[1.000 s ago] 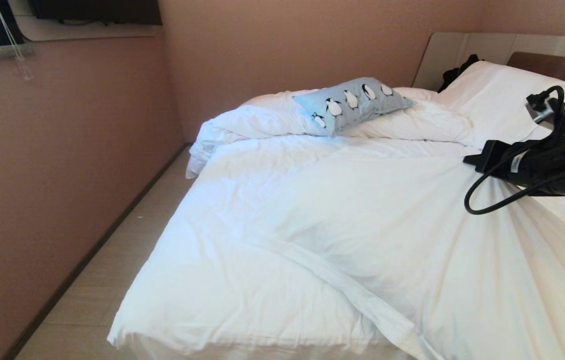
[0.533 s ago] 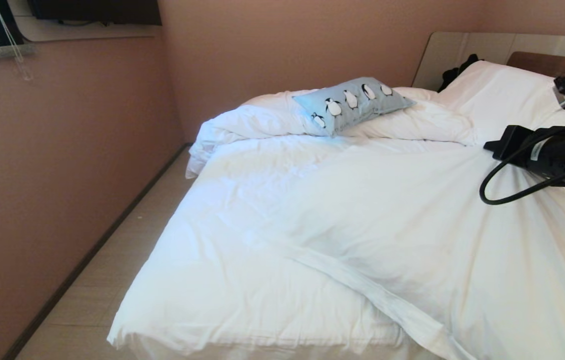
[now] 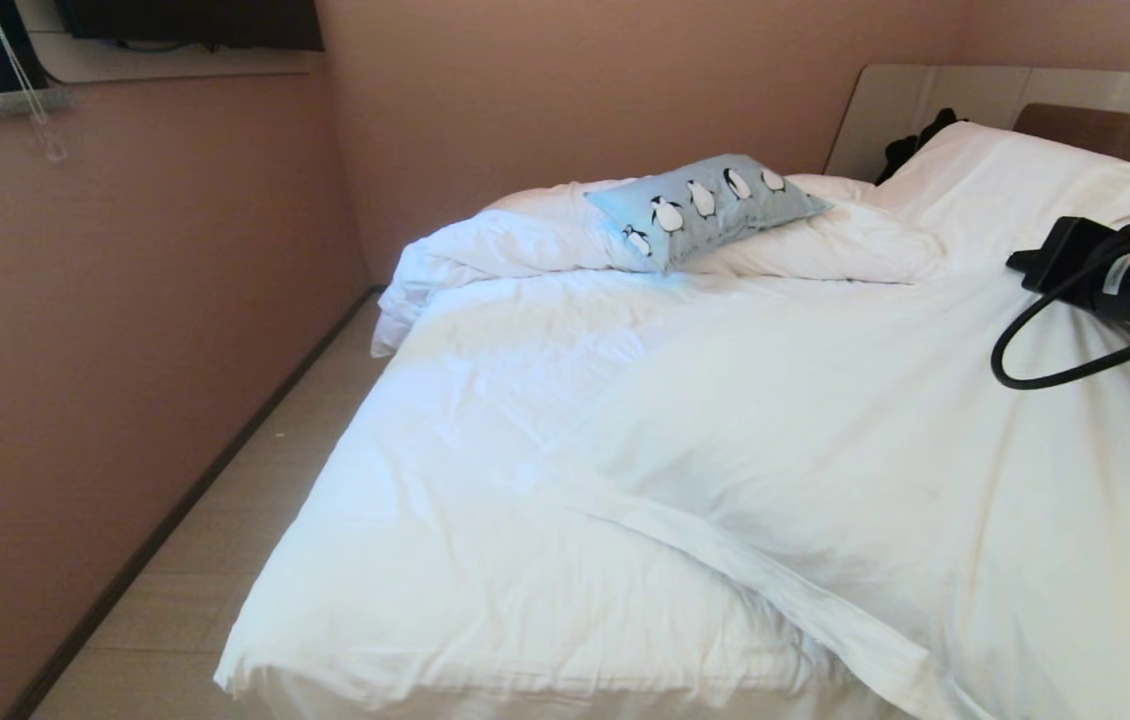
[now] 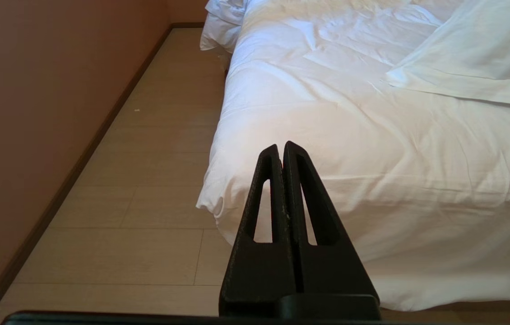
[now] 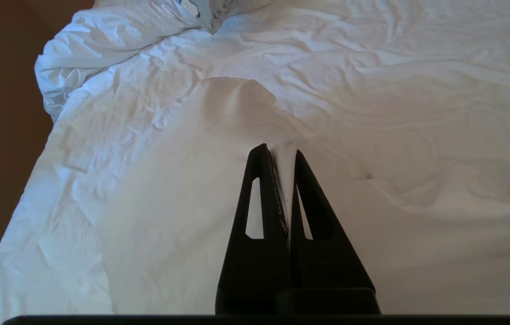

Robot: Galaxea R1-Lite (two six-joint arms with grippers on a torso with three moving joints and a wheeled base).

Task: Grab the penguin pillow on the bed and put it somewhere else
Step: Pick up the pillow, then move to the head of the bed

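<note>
The penguin pillow [image 3: 710,205], light blue with a row of black-and-white penguins, lies on bunched white bedding at the far left side of the bed [image 3: 625,450]. One corner of it shows in the right wrist view [image 5: 213,13]. My right gripper [image 5: 284,151] is shut on a pinched fold of the white duvet [image 5: 237,104], which rises in a tent towards it. In the head view this gripper [image 3: 1025,262] is at the right edge, well apart from the pillow. My left gripper [image 4: 280,146] is shut and empty, low beside the bed's foot corner.
A plain white pillow [image 3: 995,180] lies against the brown headboard [image 3: 1075,125], with a black item [image 3: 915,145] beside it. A pink wall [image 3: 125,350] and a narrow strip of floor [image 3: 255,470] run along the bed's left side. A long duvet fold [image 3: 775,590] crosses the near part.
My right gripper has moved right and towards the headboard, dragging the pinched duvet with it. The penguin pillow and the left arm have not moved.
</note>
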